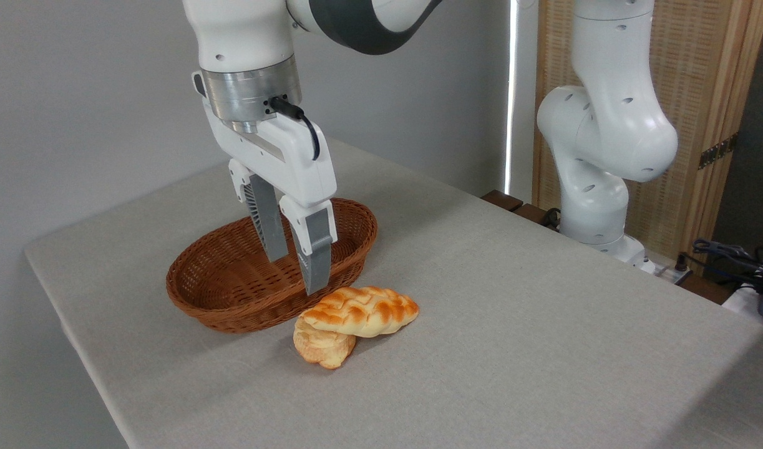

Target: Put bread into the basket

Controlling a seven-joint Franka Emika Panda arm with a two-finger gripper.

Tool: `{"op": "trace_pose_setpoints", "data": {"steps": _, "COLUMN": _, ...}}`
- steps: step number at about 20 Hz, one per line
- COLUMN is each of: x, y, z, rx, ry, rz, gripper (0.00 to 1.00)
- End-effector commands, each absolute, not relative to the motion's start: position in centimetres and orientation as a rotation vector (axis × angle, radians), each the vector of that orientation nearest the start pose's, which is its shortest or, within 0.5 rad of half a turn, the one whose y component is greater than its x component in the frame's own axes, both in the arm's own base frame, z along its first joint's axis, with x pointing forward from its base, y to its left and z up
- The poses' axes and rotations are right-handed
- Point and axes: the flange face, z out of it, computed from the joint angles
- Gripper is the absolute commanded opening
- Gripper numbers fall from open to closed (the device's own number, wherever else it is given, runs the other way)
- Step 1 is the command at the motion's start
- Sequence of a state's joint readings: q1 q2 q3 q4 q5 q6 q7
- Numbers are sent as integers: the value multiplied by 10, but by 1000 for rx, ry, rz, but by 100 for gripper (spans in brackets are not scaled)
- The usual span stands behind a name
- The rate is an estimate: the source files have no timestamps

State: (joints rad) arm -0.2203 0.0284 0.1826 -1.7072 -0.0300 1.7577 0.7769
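Bun: small, pale-golden, on worktop w/ grey cloth. Wood screen back right. Cables at far right edge. Grey wall behind.

There is one oval woven wicker basket and two pieces of bread in all: one braided loaf and one smaller pale round bun. All three sit on one tabletop covered in grey cloth. Two white robot arms are in view, one carrying one end effector with two grey fingers.
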Motion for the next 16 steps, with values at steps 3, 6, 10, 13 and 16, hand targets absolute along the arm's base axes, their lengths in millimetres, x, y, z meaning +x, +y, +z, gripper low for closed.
{"op": "trace_pose_setpoints", "data": {"steps": 3, "x": 570, "y": -28, "z": 565, "rx": -2918, "ry": 1241, "rz": -26, "gripper": 100}}
{"op": "trace_pose_setpoints", "data": {"steps": 6, "x": 570, "y": -28, "z": 564, "rx": -2921, "ry": 1240, "rz": -17, "gripper": 100}}
{"op": "trace_pose_setpoints", "data": {"steps": 10, "x": 568, "y": -29, "z": 563, "rx": -2926, "ry": 1245, "rz": 5, "gripper": 100}}
{"op": "trace_pose_setpoints", "data": {"steps": 13, "x": 568, "y": -30, "z": 563, "rx": -2927, "ry": 1245, "rz": 7, "gripper": 100}}
{"op": "trace_pose_setpoints", "data": {"steps": 16, "x": 568, "y": -30, "z": 563, "rx": -2926, "ry": 1247, "rz": 7, "gripper": 100}}
